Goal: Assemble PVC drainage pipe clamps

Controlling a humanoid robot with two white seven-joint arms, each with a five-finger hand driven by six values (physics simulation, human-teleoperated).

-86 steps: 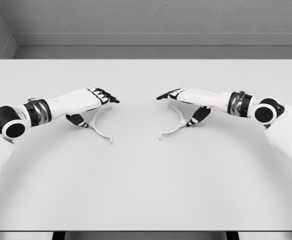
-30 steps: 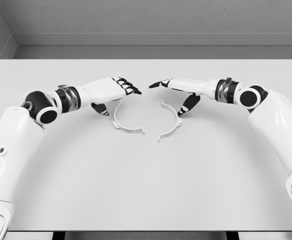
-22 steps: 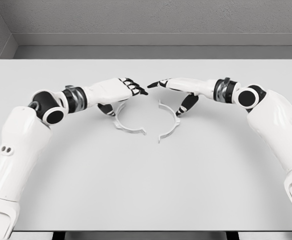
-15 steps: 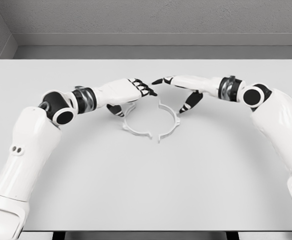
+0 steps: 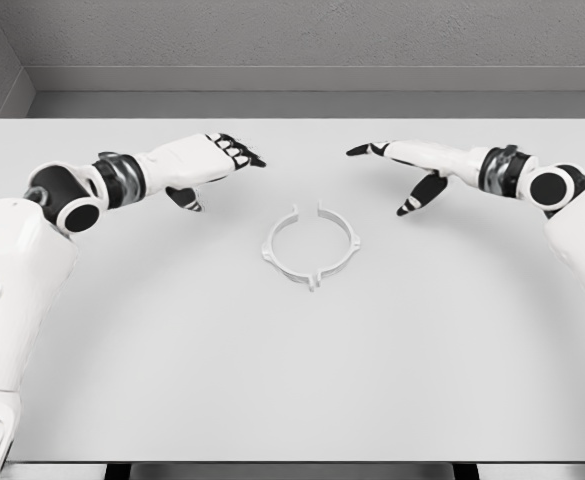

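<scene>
Two white half-ring clamp pieces lie together as one ring, touching at the bottom but still open at the top, the pipe clamp (image 5: 310,245), flat on the table's middle. Small tabs stick out at its top ends and bottom seam. My left hand (image 5: 215,160) hovers up and to the left of the ring, apart from it, fingers spread and holding nothing. My right hand (image 5: 400,165) hovers up and to the right of the ring, also apart, fingers stretched out and empty.
The pale grey table (image 5: 292,380) fills the view. Its far edge meets a grey wall (image 5: 302,40) at the back. Both white arms reach in from the sides at mid height.
The hands pushed the two half rings together at the bottom, leaving the top open. Both hands have since let go and drawn back outward, left to the left, right to the right.
</scene>
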